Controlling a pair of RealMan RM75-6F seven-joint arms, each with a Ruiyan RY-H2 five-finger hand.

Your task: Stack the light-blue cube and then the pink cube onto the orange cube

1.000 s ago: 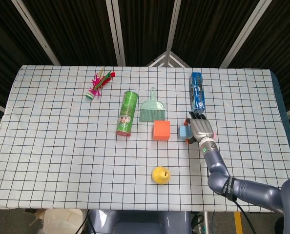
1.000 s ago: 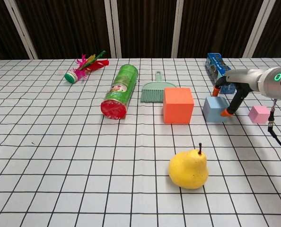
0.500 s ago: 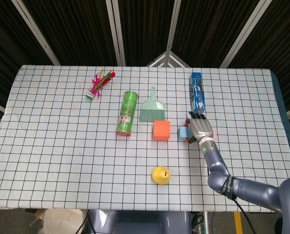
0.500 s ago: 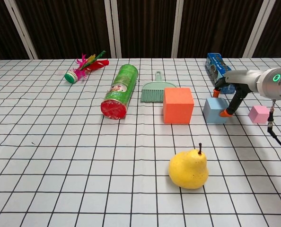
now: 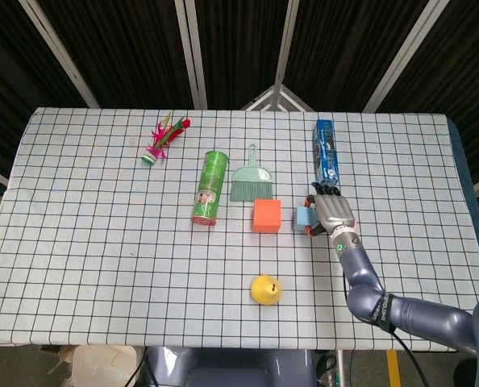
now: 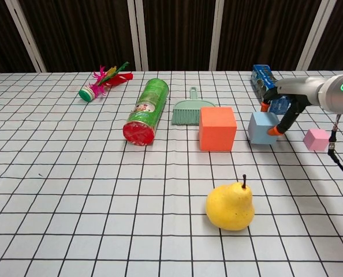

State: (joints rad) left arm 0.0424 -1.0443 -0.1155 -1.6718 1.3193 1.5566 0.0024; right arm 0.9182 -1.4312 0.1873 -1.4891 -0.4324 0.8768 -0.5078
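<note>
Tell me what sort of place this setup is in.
Probably a robot lab or test bench, not a home: a table under a checked grid cloth, dark curtains behind, and unrelated props such as a pear, green can and shuttlecock laid out for manipulation trials.

Your right hand point(image 5: 331, 214) right of centre in head view, at right edge point(image 6: 287, 103) in chest view; fingers pinch blue cube point(image 6: 263, 127). Forearm runs to lower right corner of head frame. Your left hand out of both views.
</note>
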